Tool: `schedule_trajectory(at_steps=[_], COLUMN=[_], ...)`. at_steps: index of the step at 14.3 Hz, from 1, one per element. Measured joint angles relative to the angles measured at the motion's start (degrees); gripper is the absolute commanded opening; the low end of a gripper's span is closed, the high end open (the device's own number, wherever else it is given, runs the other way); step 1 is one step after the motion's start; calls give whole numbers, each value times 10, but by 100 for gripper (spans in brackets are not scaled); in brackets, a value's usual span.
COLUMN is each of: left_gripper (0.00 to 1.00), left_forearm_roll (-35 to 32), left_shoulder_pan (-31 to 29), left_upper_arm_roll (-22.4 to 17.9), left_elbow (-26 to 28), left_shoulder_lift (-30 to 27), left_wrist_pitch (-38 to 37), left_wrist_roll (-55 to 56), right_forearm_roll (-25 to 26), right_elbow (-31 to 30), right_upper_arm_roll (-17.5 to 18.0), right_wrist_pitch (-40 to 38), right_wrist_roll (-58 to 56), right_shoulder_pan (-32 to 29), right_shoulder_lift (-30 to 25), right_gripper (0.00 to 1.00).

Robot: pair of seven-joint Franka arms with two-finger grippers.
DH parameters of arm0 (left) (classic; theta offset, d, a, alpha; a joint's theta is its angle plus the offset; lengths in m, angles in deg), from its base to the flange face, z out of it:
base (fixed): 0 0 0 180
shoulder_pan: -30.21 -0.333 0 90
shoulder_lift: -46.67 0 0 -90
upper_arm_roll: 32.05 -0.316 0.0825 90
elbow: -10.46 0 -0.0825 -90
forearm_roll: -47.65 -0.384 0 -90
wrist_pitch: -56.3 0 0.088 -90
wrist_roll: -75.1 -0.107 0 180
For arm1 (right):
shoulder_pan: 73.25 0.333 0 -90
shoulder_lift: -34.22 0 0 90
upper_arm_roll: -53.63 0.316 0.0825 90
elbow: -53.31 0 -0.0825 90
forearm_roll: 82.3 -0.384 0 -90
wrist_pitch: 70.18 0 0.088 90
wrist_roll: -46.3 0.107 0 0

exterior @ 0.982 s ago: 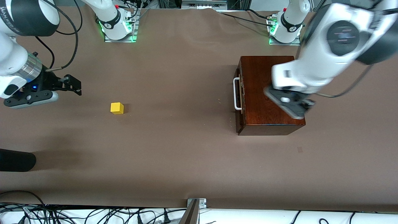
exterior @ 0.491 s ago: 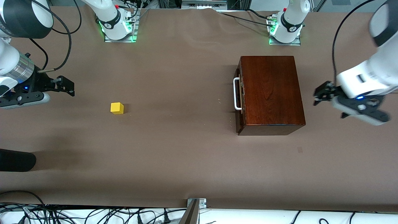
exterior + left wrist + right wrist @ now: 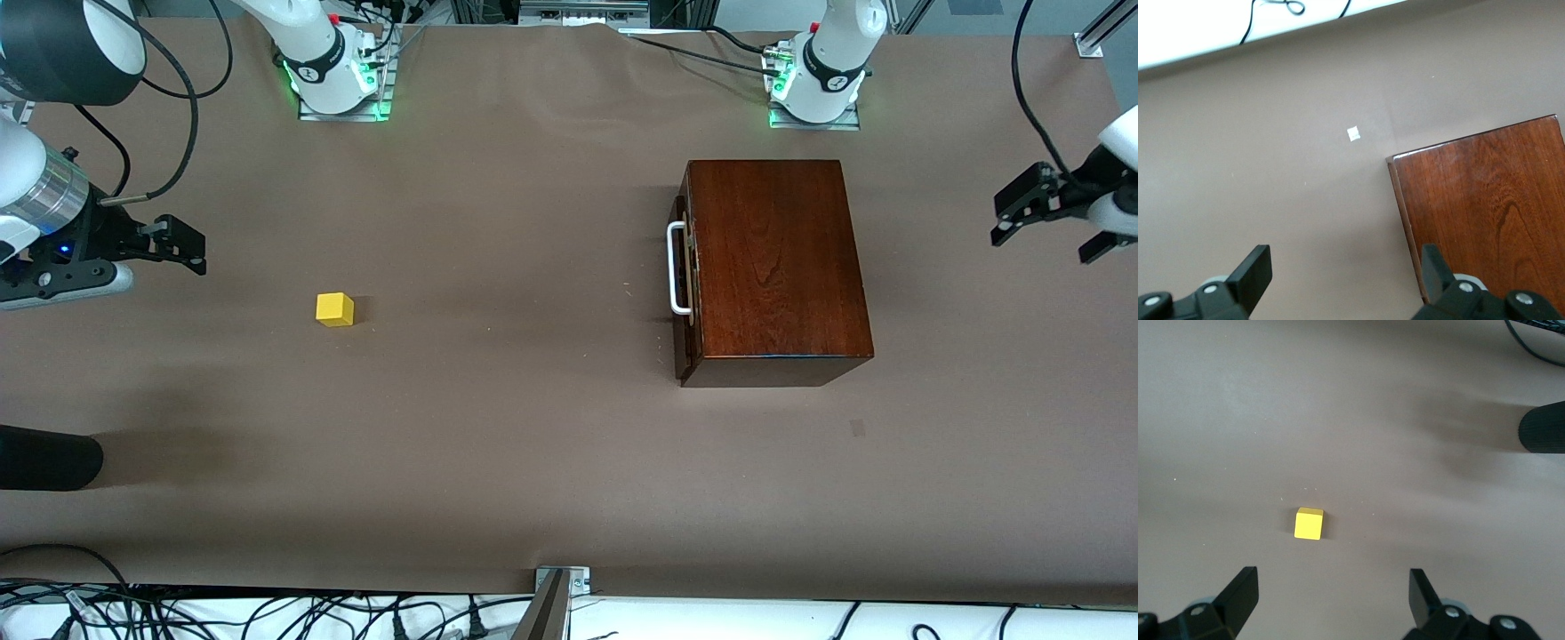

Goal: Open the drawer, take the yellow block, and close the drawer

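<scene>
My left gripper (image 3: pixel 1022 209) has swung off the wooden box (image 3: pixel 773 267) out to its end of the table, fingers apart, empty. The drawer (image 3: pixel 683 276) sits shut, and the yellow block (image 3: pixel 334 308) rests on open table near my right gripper (image 3: pixel 182 247), also spread wide. The job looks done, with bare table all around.

Both grippers are held open above the brown table (image 3: pixel 533 462): the left gripper (image 3: pixel 1022 206) and the right gripper (image 3: pixel 182 244) at its ends.
</scene>
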Motion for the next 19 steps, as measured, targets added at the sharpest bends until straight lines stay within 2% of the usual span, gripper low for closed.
schedule_trajectory(at_steps=[3, 10, 14, 19], left_gripper=[100, 100, 100, 100], left_forearm_roll=[0, 0, 0, 0], left_shoulder_pan=[3, 23, 51, 57], left_upper_arm_roll=[0, -1, -43, -48], left_elbow=[10, 15, 15, 22], left_shoulder_lift=[-11, -12, -12, -9], left_wrist_pitch=[-31, -34, -34, -35], left_wrist_roll=[31, 37, 37, 37], right_forearm_roll=[0, 0, 0, 0], right_elbow=[0, 9, 14, 14], right_upper_arm_roll=[0, 0, 0, 0], right_wrist_pitch=[0, 0, 0, 0], right_wrist_roll=[0, 0, 0, 0], right_shoulder_pan=[0, 0, 0, 0], right_shoulder_lift=[1, 1, 2, 3], right_gripper=[100, 100, 100, 100])
